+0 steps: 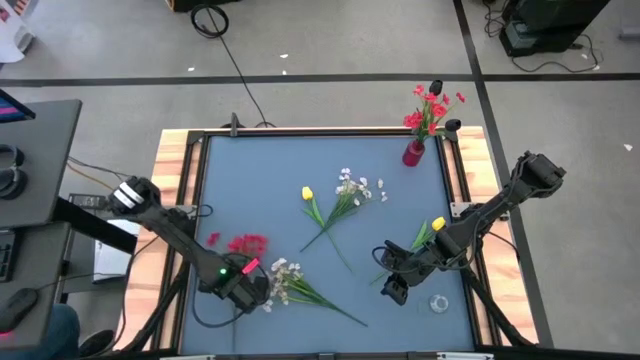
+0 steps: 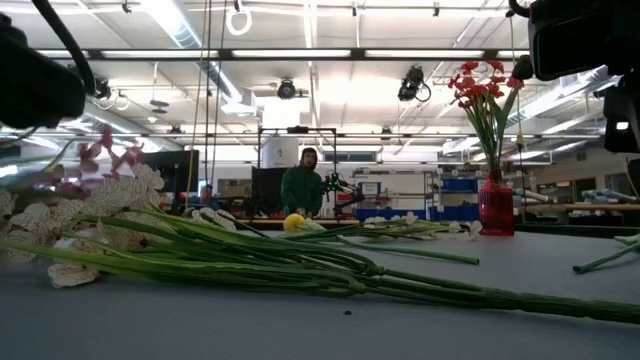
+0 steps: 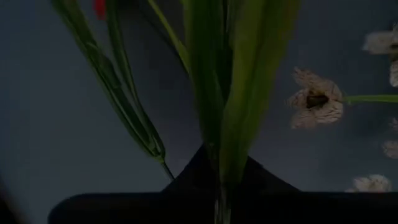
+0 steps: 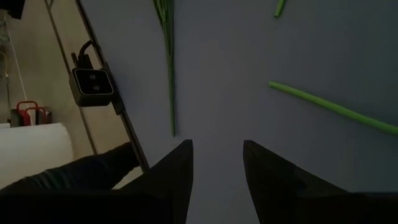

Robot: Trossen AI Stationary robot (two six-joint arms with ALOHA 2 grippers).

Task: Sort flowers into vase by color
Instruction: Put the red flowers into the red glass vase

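Observation:
A red vase [image 1: 413, 152] holding red flowers [image 1: 430, 105] stands at the table's far right; it also shows in the low view [image 2: 495, 205]. A loose red flower [image 1: 247, 243] lies at the near left, with my left gripper [image 1: 245, 287] shut on its green stalk just nearer than the blossoms. Beside it lies a white spray [image 1: 285, 272], its stems crossing the low view [image 2: 300, 265]. A yellow tulip [image 1: 308, 193] and a second white spray [image 1: 355, 185] lie mid-table. Another yellow tulip [image 1: 438, 224] lies under my right arm. My right gripper [image 4: 217, 162] hovers open over bare table. My left gripper pinches the red flower's green stalk and leaves [image 3: 222, 180] between its two shut fingers. The fingers come from above, pointing down. The stalk runs on from the fingers toward the red blossoms [image 3: 99, 6]. Whether the flower still lies on the table I cannot tell.
Black rails [image 1: 180, 170] frame the blue table top. A small clear object [image 1: 438, 302] lies near the right gripper. Loose green stems [image 4: 329, 109] lie ahead of the right gripper, and a small camera box [image 4: 92, 84] sits at the table edge. A person [image 2: 302, 185] stands far behind.

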